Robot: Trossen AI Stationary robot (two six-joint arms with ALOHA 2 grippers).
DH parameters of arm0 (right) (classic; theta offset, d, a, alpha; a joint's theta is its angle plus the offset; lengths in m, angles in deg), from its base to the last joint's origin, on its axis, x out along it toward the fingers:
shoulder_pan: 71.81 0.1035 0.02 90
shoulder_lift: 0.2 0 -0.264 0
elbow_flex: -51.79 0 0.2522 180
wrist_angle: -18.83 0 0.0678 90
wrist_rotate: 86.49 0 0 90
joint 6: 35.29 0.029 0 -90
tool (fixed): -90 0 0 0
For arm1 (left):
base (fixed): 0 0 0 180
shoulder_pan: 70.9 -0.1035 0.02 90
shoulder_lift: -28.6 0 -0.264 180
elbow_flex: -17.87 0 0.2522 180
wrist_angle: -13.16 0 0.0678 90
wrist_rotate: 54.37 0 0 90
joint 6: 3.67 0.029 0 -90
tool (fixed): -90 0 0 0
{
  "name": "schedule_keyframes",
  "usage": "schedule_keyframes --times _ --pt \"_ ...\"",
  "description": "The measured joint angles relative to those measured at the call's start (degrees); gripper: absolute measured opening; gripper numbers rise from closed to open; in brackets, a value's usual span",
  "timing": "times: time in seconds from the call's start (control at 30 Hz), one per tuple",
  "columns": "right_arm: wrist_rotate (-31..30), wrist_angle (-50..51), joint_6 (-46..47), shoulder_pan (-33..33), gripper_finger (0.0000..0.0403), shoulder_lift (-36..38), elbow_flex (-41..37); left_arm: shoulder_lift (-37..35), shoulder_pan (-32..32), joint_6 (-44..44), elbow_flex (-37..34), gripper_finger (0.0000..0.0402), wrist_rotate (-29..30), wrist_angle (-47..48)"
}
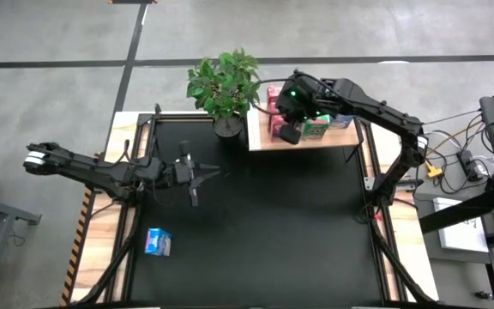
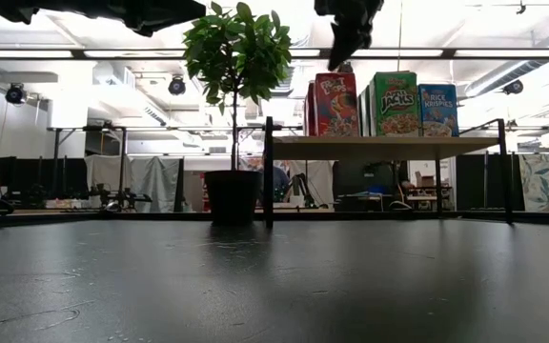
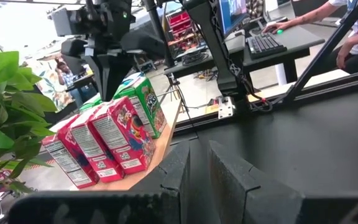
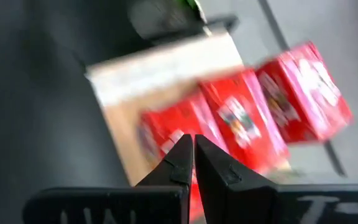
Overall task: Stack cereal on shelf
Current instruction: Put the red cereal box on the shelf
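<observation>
The pale wood shelf (image 1: 260,137) stands on black legs at the table's far edge. Cereal boxes stand upright on it: pink-red ones (image 3: 104,146) at its left end, green ones (image 2: 394,103) in the middle, a blue one (image 2: 437,110) at the right. Another blue box (image 1: 158,242) lies on the tabletop near the front left. My right gripper (image 4: 193,146) is shut and hangs slanting down just above the pink-red boxes (image 4: 241,118), apart from them in the low view (image 2: 346,48). My left gripper (image 3: 197,168) hovers level over the table's left half (image 1: 197,176), shut but for a slit, with nothing in it.
A potted plant (image 1: 225,86) stands at the far edge just left of the shelf. Wood strips and black rails (image 1: 127,206) run along both table sides. Beyond the table are desks, and a person's hand rests by a keyboard (image 3: 272,31).
</observation>
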Motion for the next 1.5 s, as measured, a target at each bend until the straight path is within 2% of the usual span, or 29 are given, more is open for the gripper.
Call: schedule_keyframes --times 0.13,0.97,1.2,1.37,1.5 --pt "-2.92 2.73 0.18 -0.02 0.0009 -0.07 -0.10 0.00 0.00 0.17 0.00 0.0039 0.00 0.27" --pt "-2.87 0.82 1.75 0.96 0.0009 -0.15 -0.21 0.00 0.00 0.19 0.00 0.0039 0.00 0.20" --pt "-3.13 5.37 3.60 1.01 0.0009 1.62 3.03 0.00 0.00 0.19 0.00 0.0039 0.00 0.22" --pt "-7.66 10.41 5.31 1.01 0.0009 1.60 2.08 0.00 0.00 0.38 0.00 0.0039 0.00 0.22" --pt "-8.44 9.86 5.31 0.98 0.0009 1.59 0.23 0.00 0.00 0.39 0.00 0.0039 0.00 0.22"
